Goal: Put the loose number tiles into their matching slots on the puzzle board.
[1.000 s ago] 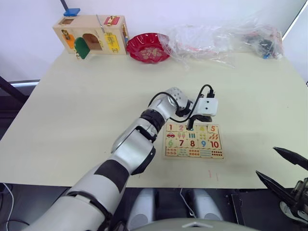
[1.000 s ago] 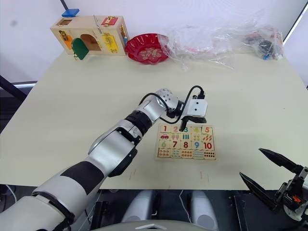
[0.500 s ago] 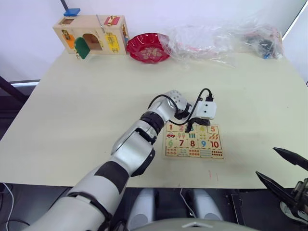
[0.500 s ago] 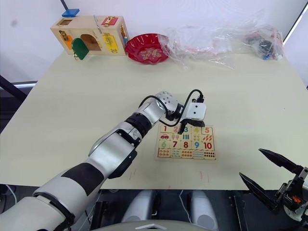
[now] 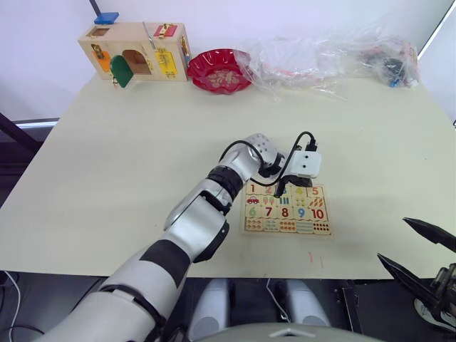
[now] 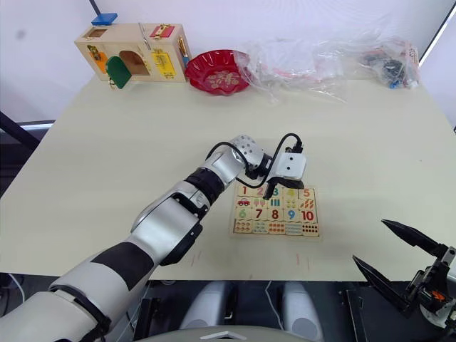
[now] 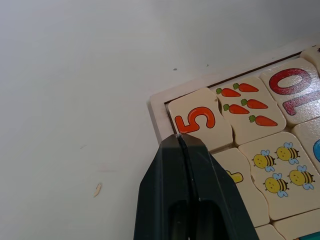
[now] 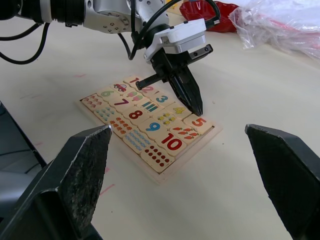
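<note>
- fingers of the left gripper point(image 7: 181, 137) are pressing together with nothing between them, their shared tip hovering over or touching the top row of the puzzle board point(image 5: 287, 209), at the seam where the 5 tile point(image 7: 198, 122) is meeting the 4 tile point(image 7: 235, 176).
- tiles 1 to 5 are all lying in the top row of the board; in the right wrist view they are looking level with their neighbours, though whether the 4 is sitting fully down in its slot is hard to judge because the fingers are covering part of it.
- seen from the left wrist, the 5 is sitting in the corner slot, snug against the board's rim, and lying just ahead of the fingertip; the 4 is running back under the fingers.
- any last nudge would therefore be a short downward or sideways press from this closed tip, and the left arm is the one placed for it.
- right gripper point(image 8: 190, 165) is hanging wide apart and empty off the near edge of the table point(image 5: 128, 142), well away from the board.
- no loose tile is lying on the table beside the board, so the task is looking close to finished.
- latch box point(image 5: 135, 51) and red dish point(image 5: 219, 70) are sitting at the far edge, out of the way.
</note>
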You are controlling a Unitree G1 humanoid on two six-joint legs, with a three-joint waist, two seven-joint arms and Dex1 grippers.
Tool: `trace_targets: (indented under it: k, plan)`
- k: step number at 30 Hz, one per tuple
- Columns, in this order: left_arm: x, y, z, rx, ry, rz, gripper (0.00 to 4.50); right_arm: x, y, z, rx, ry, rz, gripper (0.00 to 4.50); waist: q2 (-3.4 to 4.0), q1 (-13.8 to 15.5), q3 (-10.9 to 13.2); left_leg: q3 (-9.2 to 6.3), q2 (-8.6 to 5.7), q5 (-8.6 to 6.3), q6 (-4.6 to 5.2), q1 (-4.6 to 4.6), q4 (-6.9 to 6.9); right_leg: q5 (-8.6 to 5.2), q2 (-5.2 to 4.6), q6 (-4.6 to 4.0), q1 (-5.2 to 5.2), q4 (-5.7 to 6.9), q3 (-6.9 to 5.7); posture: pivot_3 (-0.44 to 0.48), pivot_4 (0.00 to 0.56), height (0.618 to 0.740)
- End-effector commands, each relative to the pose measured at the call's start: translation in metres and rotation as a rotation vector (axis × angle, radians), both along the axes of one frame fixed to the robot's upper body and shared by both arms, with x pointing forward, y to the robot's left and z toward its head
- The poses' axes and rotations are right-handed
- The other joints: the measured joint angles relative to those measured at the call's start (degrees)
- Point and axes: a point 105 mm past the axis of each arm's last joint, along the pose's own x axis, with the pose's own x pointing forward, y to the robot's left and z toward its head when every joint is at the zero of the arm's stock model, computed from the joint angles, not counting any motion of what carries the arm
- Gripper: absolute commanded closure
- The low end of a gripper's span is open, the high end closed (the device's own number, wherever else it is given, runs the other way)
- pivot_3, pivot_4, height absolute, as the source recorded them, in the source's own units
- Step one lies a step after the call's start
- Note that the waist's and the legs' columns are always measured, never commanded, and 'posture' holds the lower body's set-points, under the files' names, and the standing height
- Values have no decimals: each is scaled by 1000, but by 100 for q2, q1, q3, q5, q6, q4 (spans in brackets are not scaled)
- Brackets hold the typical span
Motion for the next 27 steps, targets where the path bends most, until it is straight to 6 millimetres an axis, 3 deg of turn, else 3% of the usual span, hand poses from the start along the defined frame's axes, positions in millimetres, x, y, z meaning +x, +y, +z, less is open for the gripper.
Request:
trace_targets:
  k: [1,9,15,19,27]
  plan:
    - [2,-2,22,-119,5,4,4476,-2,6,5,5,-14,22,0,0,-4,0,0,0,0,0,0,0,0,0,0,0,0,0,0,150,740]
    - [2,27,50,-358,177,90,4476,1,10,5,26,-9,51,0,3,-24,-2,-3,4,0,0,6,0,0,0,-1,0,5,5,0,150,740]
    - [1,68,57,-577,299,267,4476,7,17,5,64,-10,82,0,6,3,-4,-8,19,1,-1,11,1,1,0,-3,2,11,1,0,150,740]
    - [-3,99,53,-702,302,391,4476,16,22,7,110,-14,84,0,5,7,-4,-6,23,1,-1,9,5,2,-7,-2,5,7,4,0,150,740]
    - [-28,163,34,-815,323,594,4476,33,19,-2,120,3,33,0,6,0,-6,-9,28,1,-1,19,5,3,-10,-4,10,12,3,0,150,740]
